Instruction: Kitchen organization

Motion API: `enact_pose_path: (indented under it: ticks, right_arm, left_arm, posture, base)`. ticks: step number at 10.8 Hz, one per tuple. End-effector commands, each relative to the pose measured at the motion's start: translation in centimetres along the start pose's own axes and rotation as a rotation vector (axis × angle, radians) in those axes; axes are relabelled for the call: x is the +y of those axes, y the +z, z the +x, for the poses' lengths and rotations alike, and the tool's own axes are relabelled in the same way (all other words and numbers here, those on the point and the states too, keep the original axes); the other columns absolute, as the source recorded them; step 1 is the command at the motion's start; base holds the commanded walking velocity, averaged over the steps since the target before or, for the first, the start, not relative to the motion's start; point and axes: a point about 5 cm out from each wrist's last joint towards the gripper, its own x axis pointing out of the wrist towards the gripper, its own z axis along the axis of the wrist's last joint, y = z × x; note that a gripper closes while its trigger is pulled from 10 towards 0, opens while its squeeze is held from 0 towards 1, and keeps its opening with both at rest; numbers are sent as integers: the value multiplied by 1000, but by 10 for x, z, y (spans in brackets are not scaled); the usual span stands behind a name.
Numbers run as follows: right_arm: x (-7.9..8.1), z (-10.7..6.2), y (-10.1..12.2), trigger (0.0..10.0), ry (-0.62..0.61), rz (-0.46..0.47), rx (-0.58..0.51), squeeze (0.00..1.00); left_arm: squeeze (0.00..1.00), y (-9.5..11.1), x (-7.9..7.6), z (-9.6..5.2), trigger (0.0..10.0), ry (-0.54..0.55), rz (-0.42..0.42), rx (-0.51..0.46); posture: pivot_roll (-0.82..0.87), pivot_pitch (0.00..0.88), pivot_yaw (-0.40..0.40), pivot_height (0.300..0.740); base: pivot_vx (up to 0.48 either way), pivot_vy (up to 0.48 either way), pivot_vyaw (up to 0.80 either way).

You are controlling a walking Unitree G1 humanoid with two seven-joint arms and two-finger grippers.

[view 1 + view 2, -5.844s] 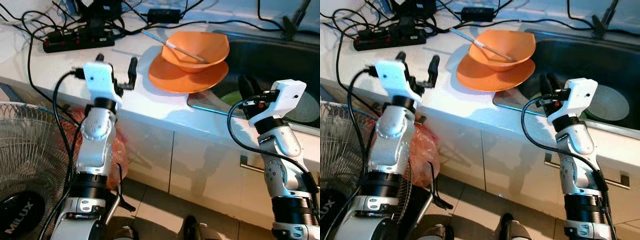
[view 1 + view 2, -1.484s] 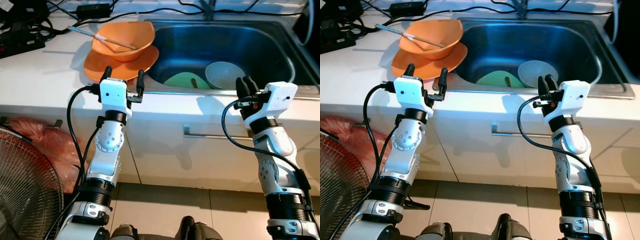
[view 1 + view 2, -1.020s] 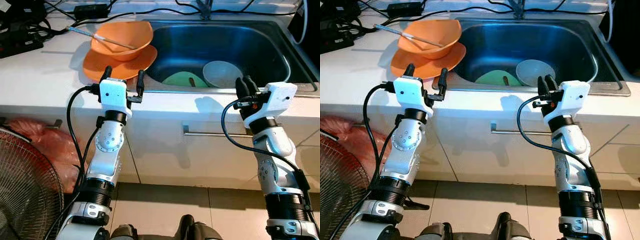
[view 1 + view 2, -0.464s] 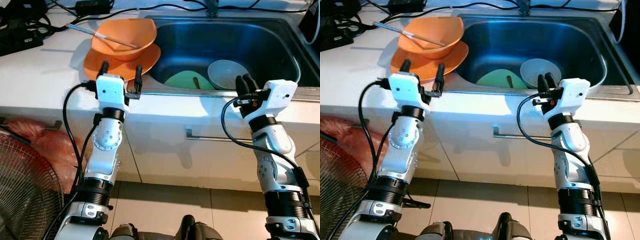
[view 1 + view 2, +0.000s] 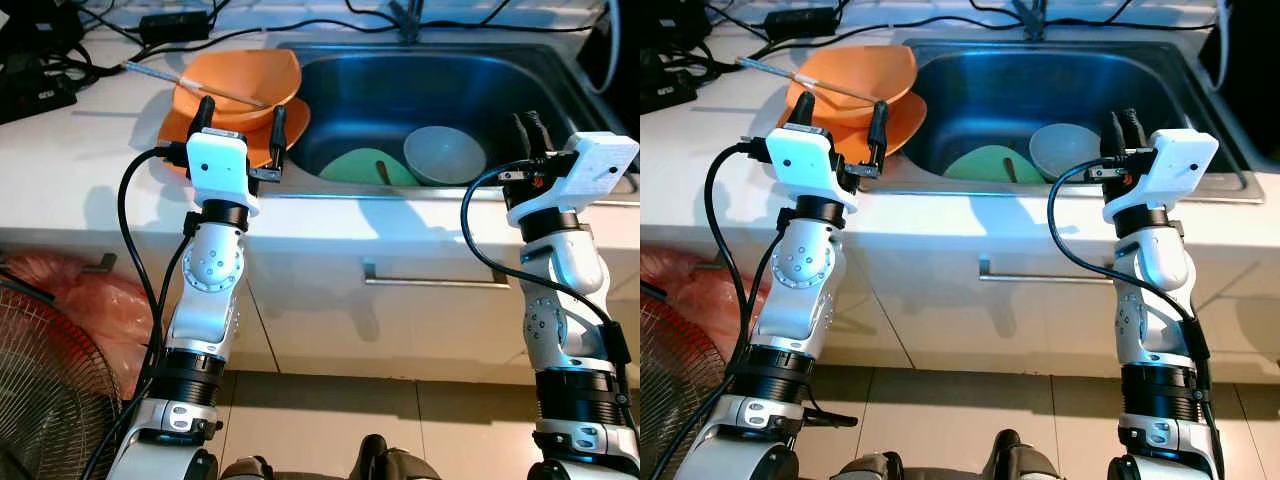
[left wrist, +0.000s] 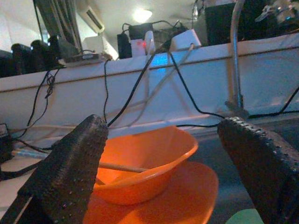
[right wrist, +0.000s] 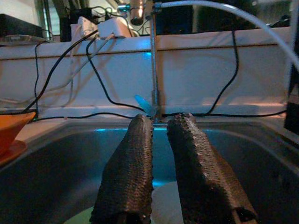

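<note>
Clearly the left gripper (image 5: 238, 112) is nearest the work — its fingers spread wide, holding nothing, poised just in front of the orange bowl (image 5: 245, 78) that sits in an orange plate (image 5: 898, 118) on the white surface (image 5: 70, 150) beside the sink (image 5: 440, 75). A chopstick (image 5: 185, 78) lies loose across the bowl. The right gripper (image 5: 1122, 125) hovers at the sink's front rim, fingers pressed nearly together and empty, above a pale bowl (image 5: 444, 155) and green plate (image 5: 358, 165) inside. The risk — as I judge it — is the chopstick rolling off if the bowl gets nudged or tilted (the plate already overhangs the sink edge), so the stack could slide in.
</note>
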Motion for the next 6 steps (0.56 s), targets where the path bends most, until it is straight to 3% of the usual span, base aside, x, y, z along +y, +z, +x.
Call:
enact_pose_path:
  ticks: [1, 6]
  right_arm:
    - [1, -1, 2, 10000, -5, -1, -19, 0]
    - [0, 1, 23, 10000, -97, -53, -159, 0]
  left_arm:
    - [0, -1, -1, -1, 10000, -2, 4, 8]
    - [0, 15, -7, 1, 10000, -28, 27, -66]
  posture:
    - [-1, 178, 13, 740]
    - [-2, 180, 15, 740]
  base:
    - [255, 0, 0]
    - [266, 0, 0]
